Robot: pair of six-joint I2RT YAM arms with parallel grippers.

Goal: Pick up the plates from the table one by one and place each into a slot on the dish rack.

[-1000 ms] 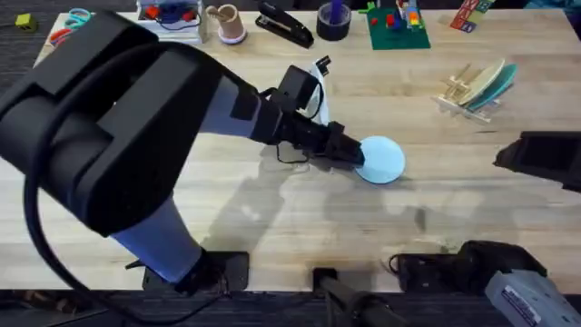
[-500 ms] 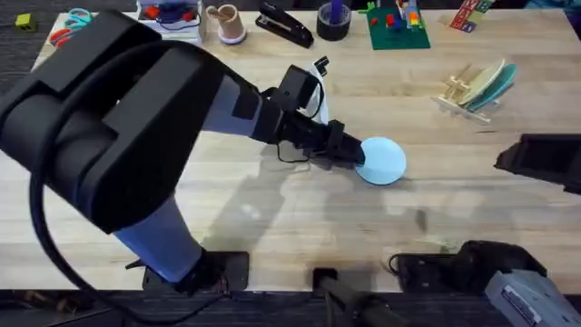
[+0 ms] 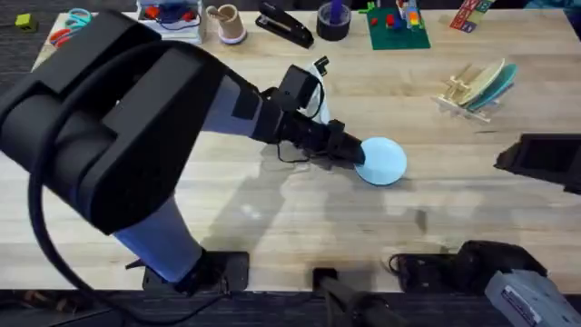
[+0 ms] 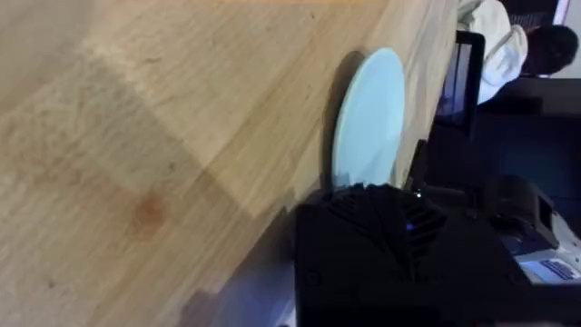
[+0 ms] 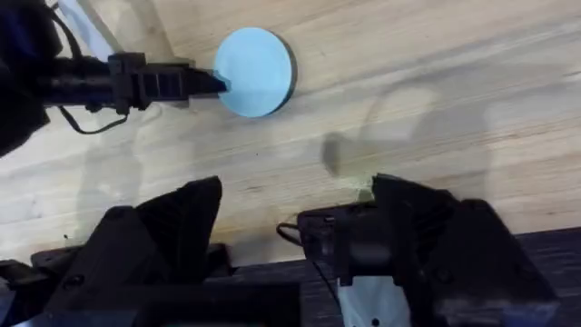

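Near the middle of the light wooden plank table, the left gripper has its black fingers shut against the near rim of the small round light blue plate. Such an edge-only contact could let it slip or pivot when lifted toward the pale wooden dish rack, well apart at the far right. The right gripper hangs spread and empty.
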